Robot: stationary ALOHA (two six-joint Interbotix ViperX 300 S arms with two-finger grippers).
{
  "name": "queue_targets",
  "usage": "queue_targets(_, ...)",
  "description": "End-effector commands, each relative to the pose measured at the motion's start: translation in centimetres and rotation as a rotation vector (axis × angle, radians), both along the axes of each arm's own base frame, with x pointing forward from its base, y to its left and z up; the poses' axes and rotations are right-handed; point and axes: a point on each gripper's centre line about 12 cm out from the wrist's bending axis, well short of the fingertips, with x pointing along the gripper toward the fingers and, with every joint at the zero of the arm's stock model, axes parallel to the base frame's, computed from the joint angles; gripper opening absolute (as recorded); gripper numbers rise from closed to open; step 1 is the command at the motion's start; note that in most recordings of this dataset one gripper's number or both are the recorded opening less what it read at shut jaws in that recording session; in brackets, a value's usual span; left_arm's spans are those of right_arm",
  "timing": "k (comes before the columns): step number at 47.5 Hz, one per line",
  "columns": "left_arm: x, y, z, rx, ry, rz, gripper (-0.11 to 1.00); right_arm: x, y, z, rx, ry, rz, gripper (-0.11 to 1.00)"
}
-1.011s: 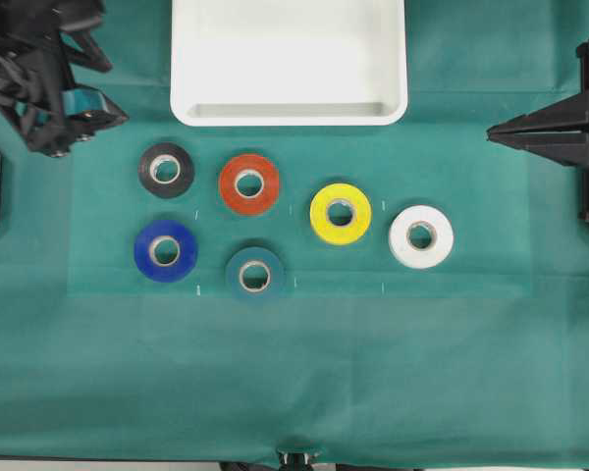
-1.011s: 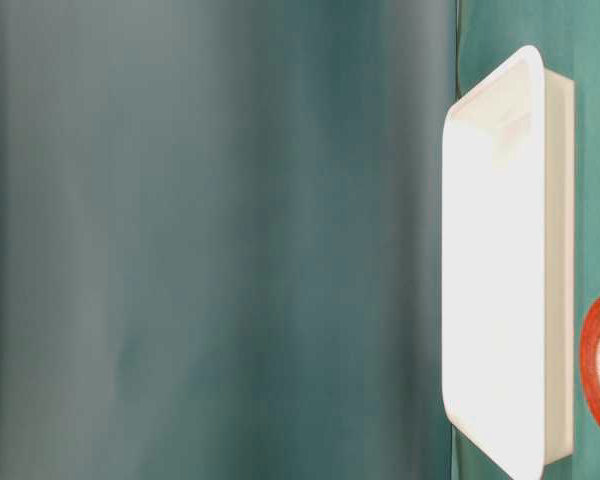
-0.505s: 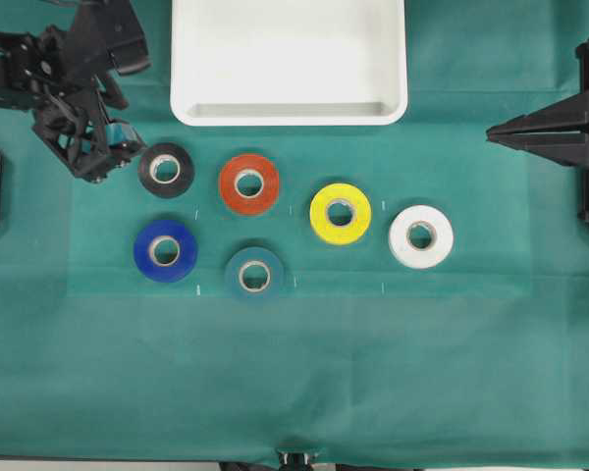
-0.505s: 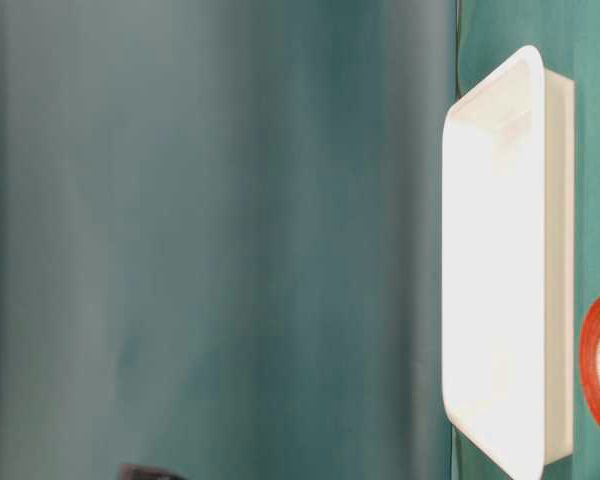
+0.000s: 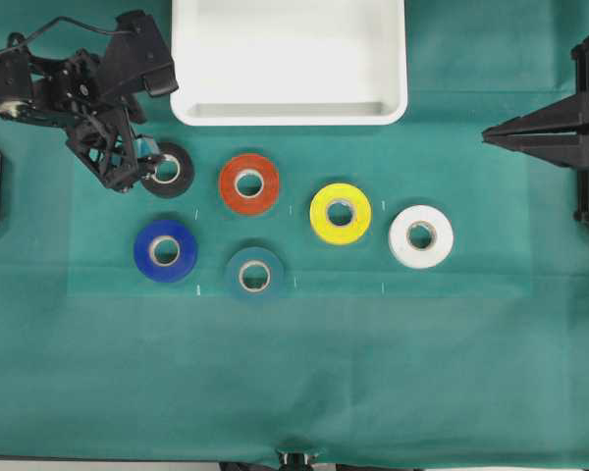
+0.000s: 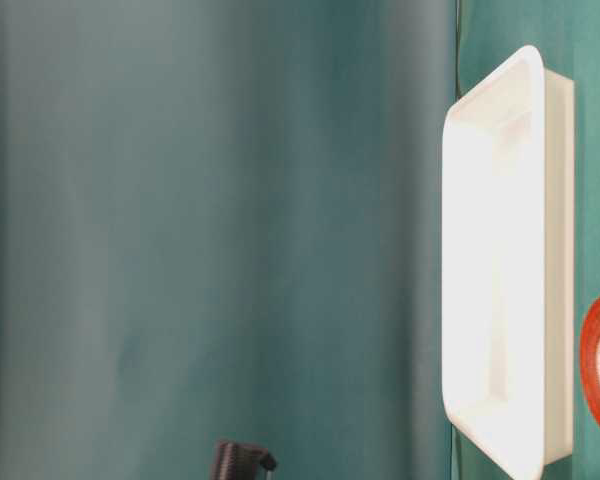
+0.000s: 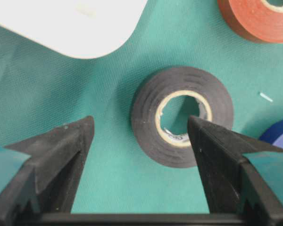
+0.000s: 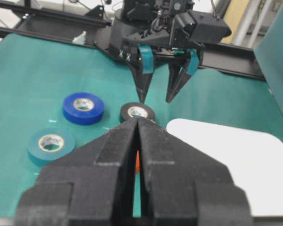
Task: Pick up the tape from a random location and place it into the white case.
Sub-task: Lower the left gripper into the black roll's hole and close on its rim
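Observation:
The tape, a black roll with a pale core, lies flat on the green cloth just below the white case's left corner. My left gripper hangs open over the tape's left side. In the left wrist view the tape sits ahead of the left gripper: one finger stands over the core hole, the other over bare cloth left of the roll. The case shows at top left. My right gripper is shut and empty at the right edge, far from the tape.
Other rolls lie on the cloth: red right beside the tape, blue below it, dark teal, yellow, white. The case is empty.
My left arm has swung right and down from the far left corner until its open fingers are over the black tape. The right arm and the rolls have not moved.

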Motion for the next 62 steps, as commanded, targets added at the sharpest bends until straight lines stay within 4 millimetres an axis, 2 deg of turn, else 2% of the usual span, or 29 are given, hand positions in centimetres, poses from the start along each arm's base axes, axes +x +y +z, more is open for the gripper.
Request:
queue_targets(1, 0.4, 0.0, 0.0, 0.006, -0.014, -0.006, 0.79, 0.3, 0.0, 0.8, -0.003, -0.017, 0.0, 0.0)
queue_targets(25, 0.8, 0.1, -2.7, 0.003, 0.007, -0.004, 0.79, 0.4, 0.0, 0.6, -0.003, -0.011, 0.0, 0.0)
queue_targets(62, 0.5, 0.1, -3.0, 0.003, 0.013, -0.005, 0.78, 0.4, 0.0, 0.5, -0.002, -0.003, 0.002, 0.0)
